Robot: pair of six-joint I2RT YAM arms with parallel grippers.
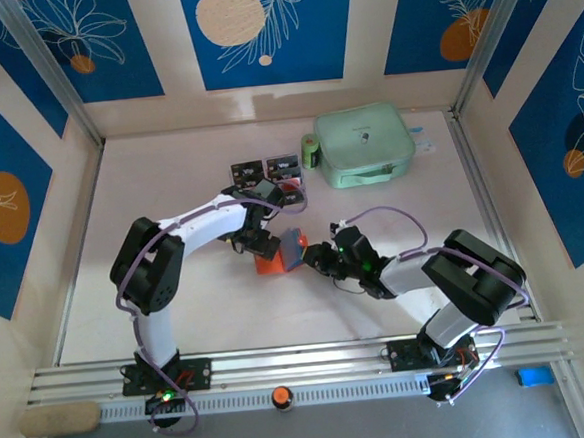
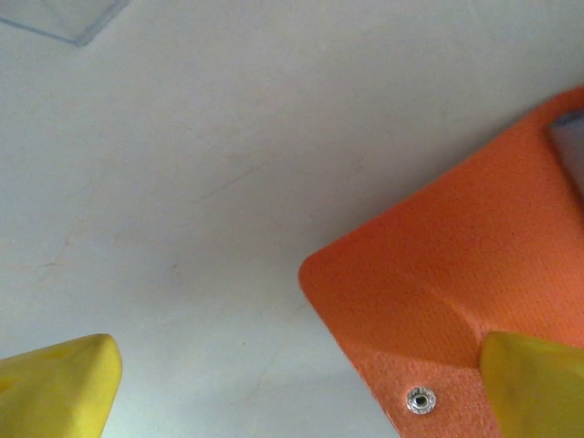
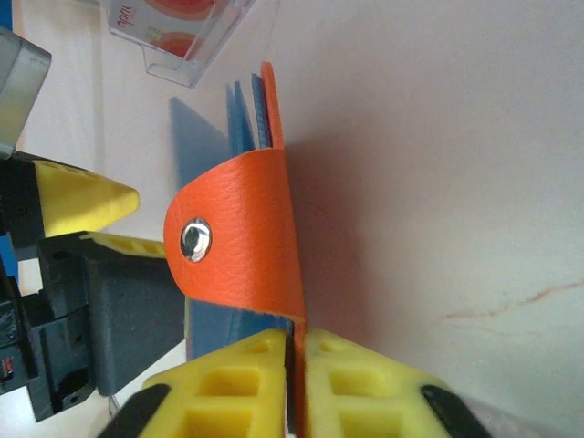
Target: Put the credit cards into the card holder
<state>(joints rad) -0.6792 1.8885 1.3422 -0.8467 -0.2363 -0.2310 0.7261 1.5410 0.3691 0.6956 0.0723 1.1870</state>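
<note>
Clearly the two arms share one job here: getting the card holder [image 1: 273,261] open and steady near the middle of the table [image 1: 228,314]. The right gripper [image 3: 297,365] is pinched tight on the edge of the holder's orange flap [image 3: 242,237], the one carrying the snap button [image 3: 193,239]. It holds the flap raised on edge so that the blue-grey inner pockets [image 3: 239,119] behind it stand exposed.

The left gripper [image 2: 297,388] hangs low over the other half, its yellow fingers [image 2: 59,388] spread wide and holding nothing. One finger sits over the orange corner beside a snap stud [image 2: 420,399], probably to pin that half flat against the right arm's pull. Whether it actually presses down cannot be told.

The credit cards [image 1: 251,170] lie apart from the holder, farther back on the table, in a small cluster near the mint-green pouch [image 1: 362,146]. Some appear to sit in a clear case [image 3: 173,41], and none is in a pocket. The opening step looks to be in hand, with no card yet picked up. The left arm, being free, seems the likelier one to fetch a card.
</note>
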